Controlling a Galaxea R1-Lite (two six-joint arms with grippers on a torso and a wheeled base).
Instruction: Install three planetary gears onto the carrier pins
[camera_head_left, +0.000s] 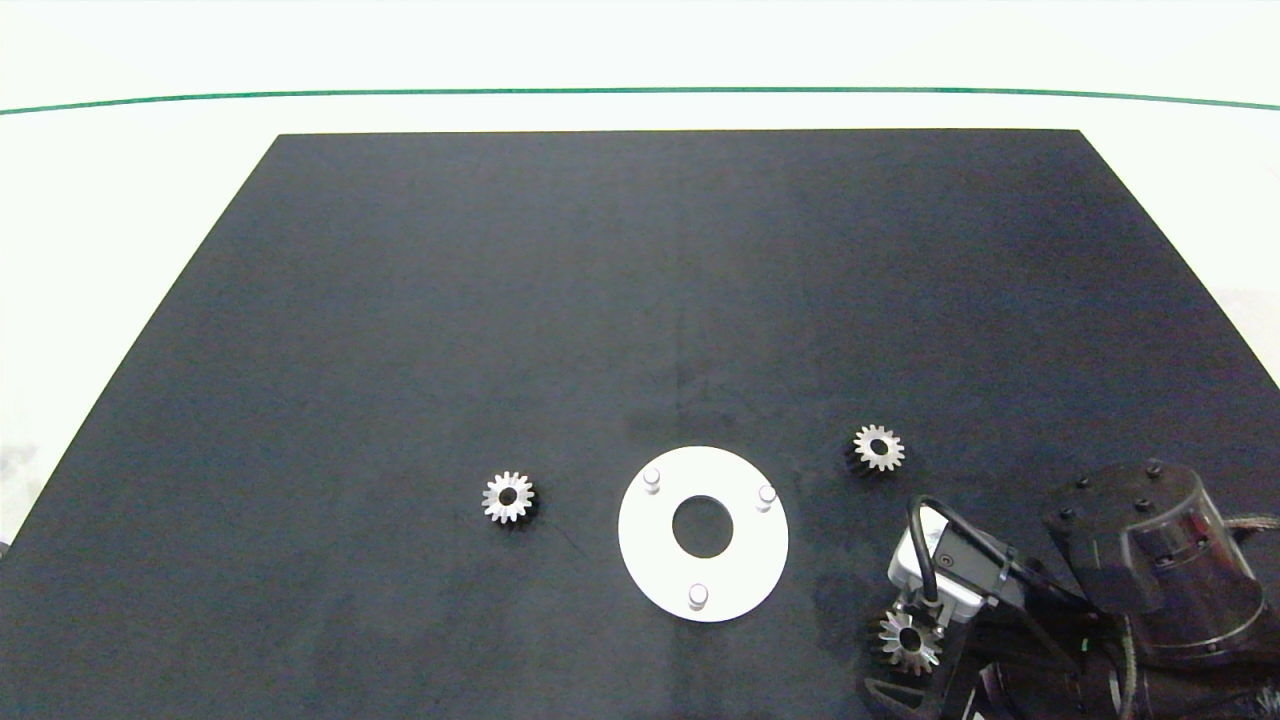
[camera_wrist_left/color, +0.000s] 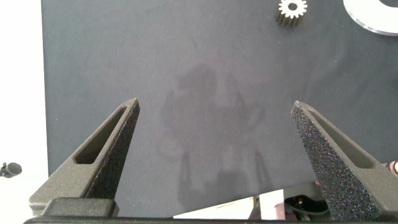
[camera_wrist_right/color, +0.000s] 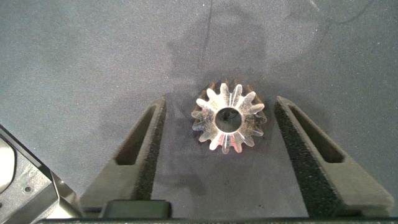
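Observation:
The white carrier disc (camera_head_left: 745, 565) lies on the black mat, and its three carrier pins (camera_head_left: 651, 479) (camera_head_left: 767, 494) (camera_head_left: 698, 596) stand bare. One planetary gear (camera_head_left: 508, 497) lies flat to the disc's left, another (camera_head_left: 879, 448) to its right. A third gear (camera_head_left: 909, 640) (camera_wrist_right/color: 228, 118) rests flat on the mat near the front right, between the fingers of my right gripper (camera_wrist_right/color: 221, 102). That gripper is open, with a gap on both sides of the gear. My left gripper (camera_wrist_left/color: 216, 104) hangs open over bare mat, out of the head view, with a gear (camera_wrist_left/color: 291, 11) and the disc's rim (camera_wrist_left/color: 373, 18) beyond it.
The black mat (camera_head_left: 600, 300) covers most of the white table. My right arm's wrist (camera_head_left: 1150, 560) fills the front right corner. A green line (camera_head_left: 640, 90) runs across the far table.

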